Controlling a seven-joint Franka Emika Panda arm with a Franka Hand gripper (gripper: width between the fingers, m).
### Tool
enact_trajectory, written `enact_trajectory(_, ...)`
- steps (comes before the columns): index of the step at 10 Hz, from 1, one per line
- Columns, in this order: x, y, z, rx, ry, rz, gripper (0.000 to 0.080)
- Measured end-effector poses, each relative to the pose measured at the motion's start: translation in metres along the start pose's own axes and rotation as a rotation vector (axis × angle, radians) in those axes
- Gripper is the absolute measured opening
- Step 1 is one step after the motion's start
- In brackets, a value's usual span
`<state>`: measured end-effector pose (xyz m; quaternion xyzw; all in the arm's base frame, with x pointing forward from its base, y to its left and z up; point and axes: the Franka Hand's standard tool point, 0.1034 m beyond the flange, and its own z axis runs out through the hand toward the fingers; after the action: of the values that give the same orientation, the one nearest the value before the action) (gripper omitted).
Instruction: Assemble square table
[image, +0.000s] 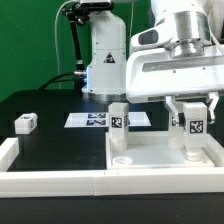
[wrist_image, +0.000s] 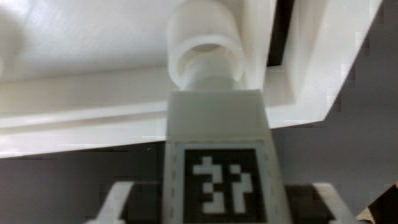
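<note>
The white square table slab (image: 150, 152) lies at the front on the exterior view's right, rim up. One white leg (image: 119, 122) stands upright on its far corner, on the left in that view. My gripper (image: 192, 130) is shut on a second leg (image: 193, 120), holding it upright over the slab's corner on that view's right. In the wrist view the held leg (wrist_image: 221, 150) with its black marker runs between my fingers (wrist_image: 125, 200), its round end over the slab's rimmed corner (wrist_image: 89, 90). My gripper (wrist_image: 221, 208) grips it on both sides. A third leg block (image: 25, 123) lies at far left.
The long low white barrier wall (image: 50, 178) runs along the front and up the left side. The marker board (image: 92, 119) lies flat behind the slab. The robot's base (image: 105, 60) stands at the back.
</note>
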<state>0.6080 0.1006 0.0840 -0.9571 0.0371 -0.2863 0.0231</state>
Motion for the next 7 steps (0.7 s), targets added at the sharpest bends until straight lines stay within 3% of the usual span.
enact_trajectory(4, -0.013, 0.0, 0.004, -0.008, -0.007, -0.011, 0.0293)
enact_trajectory(7, -0.016, -0.008, 0.006, -0.002, -0.007, -0.024, 0.0293)
